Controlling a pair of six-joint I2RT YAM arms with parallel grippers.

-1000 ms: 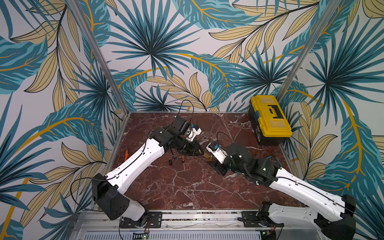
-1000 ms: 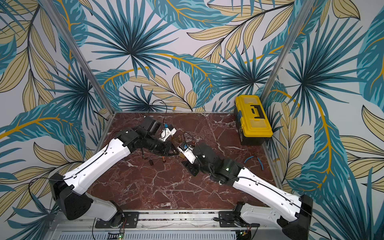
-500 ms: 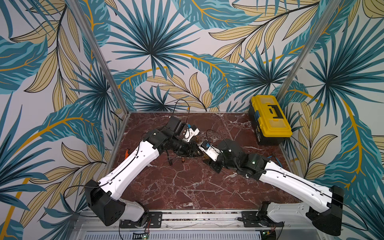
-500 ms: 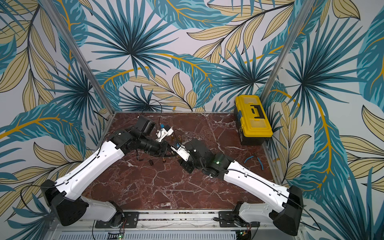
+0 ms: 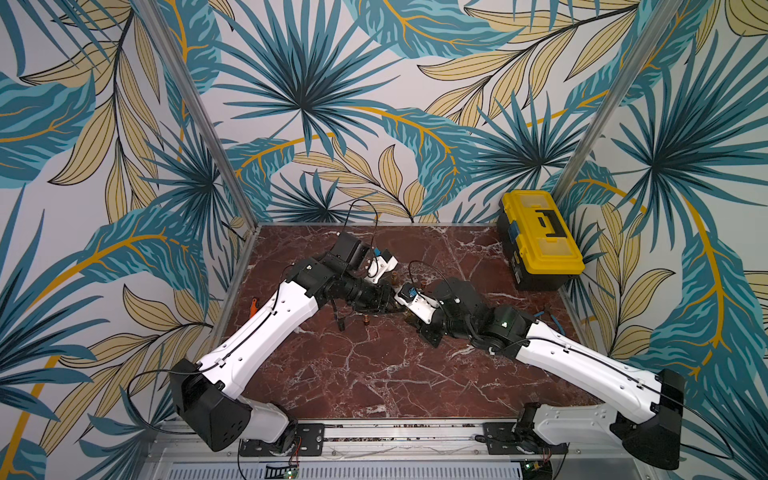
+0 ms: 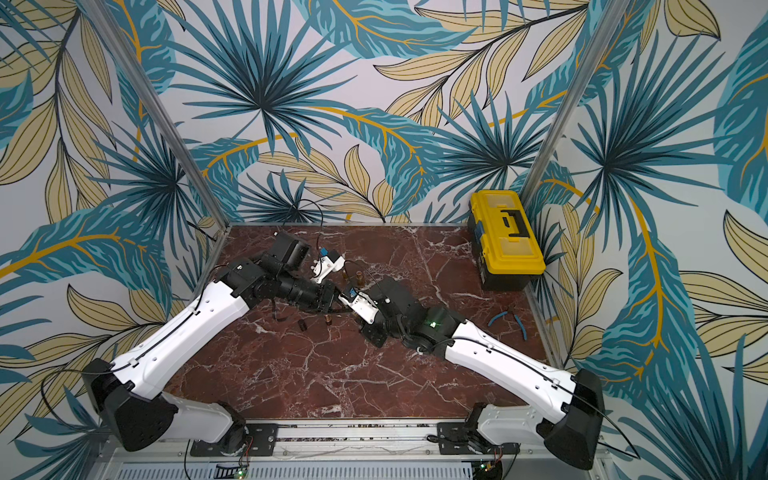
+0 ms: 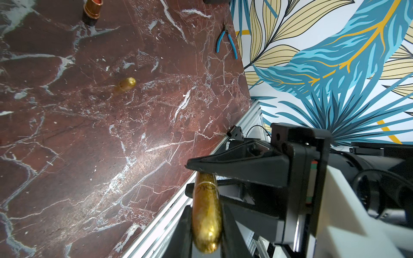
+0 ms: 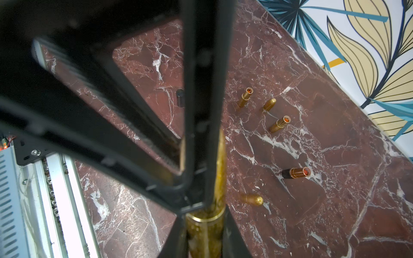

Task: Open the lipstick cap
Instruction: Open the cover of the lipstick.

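Up top, spotting left gripper (image 5: 388, 297) and right gripper (image 5: 402, 309) nose to nose over the table (image 5: 374, 374), mid-way across. From the left wrist, seeing both clamped tight on the gold lipstick (image 7: 206, 212), one per end. From the right wrist, finding it unopened: grips done, pull-apart left to do.

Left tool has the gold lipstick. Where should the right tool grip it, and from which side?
The free end past the seam ring, from the side, fingers square across it: the gold lipstick points out of the left tool. The right tool is shut there.
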